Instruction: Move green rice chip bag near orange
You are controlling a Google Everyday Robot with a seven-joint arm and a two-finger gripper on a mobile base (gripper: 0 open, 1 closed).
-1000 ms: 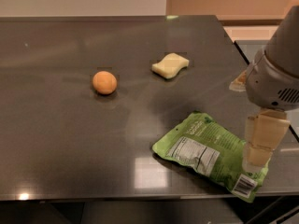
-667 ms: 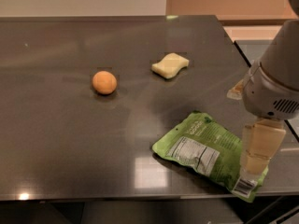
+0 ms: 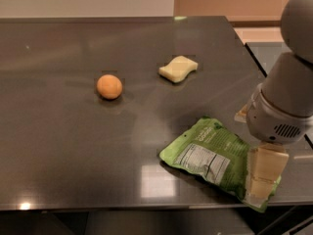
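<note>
A dark, glossy surface (image 3: 68,151) fills most of the view, with bright spots of reflected light along its near edge. The green rice chip bag (image 3: 208,151) lies flat toward the 5 o'clock part of the surface, close to the near edge, crinkled, with its white nutrition label facing up and its long axis running from about 10 o'clock to 4 o'clock. The orange (image 3: 109,86) sits by itself toward the 10 o'clock side of the bag, well apart from it, with bare surface between the two. A pale yellow sponge (image 3: 178,68) with a wavy edge rests at roughly 11 o'clock from the bag and at 2 o'clock from the orange, apart from both. The robot's arm (image 3: 288,97) comes in from the 3 o'clock side of the view, its grey rounded wrist housing hanging over the right-hand edge of the surface. Below the housing, the pale end effector (image 3: 261,187) points straight down over the 4 o'clock end of the bag, overlapping that corner as seen from this camera. Whether it is spread or closed, and whether it has hold of the bag, cannot be told from this angle.
</note>
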